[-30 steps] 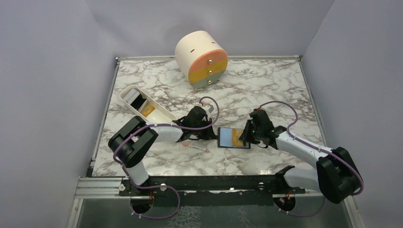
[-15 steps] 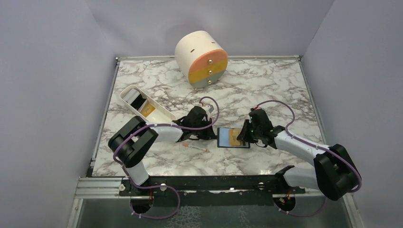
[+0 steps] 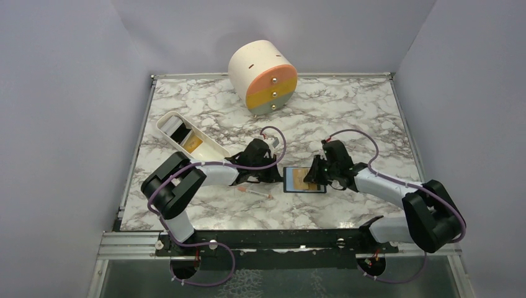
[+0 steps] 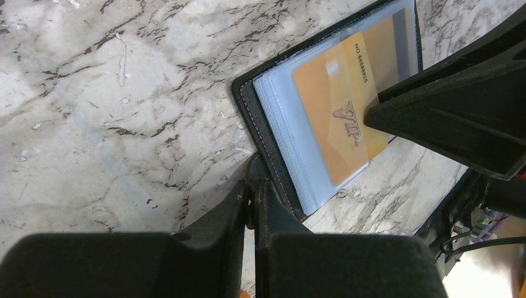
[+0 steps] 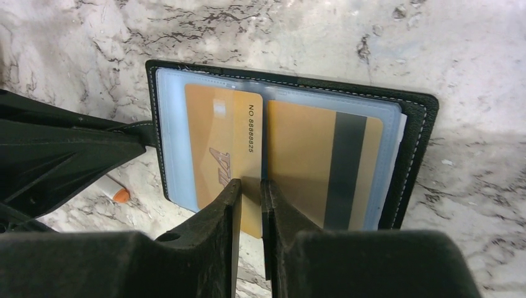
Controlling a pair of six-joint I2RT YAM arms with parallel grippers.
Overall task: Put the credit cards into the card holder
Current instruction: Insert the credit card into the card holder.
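Right wrist: orange card [image 5: 214, 124] at slightly open R tool [image 5: 250, 185] over holder [image 5: 417, 124], L tool [image 4: 253, 186] tight on its edge

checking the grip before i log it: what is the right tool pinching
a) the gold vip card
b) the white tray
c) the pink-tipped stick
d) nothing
d, the right tool is slightly open at the edge of the gold vip card, which lies partly over the open card holder
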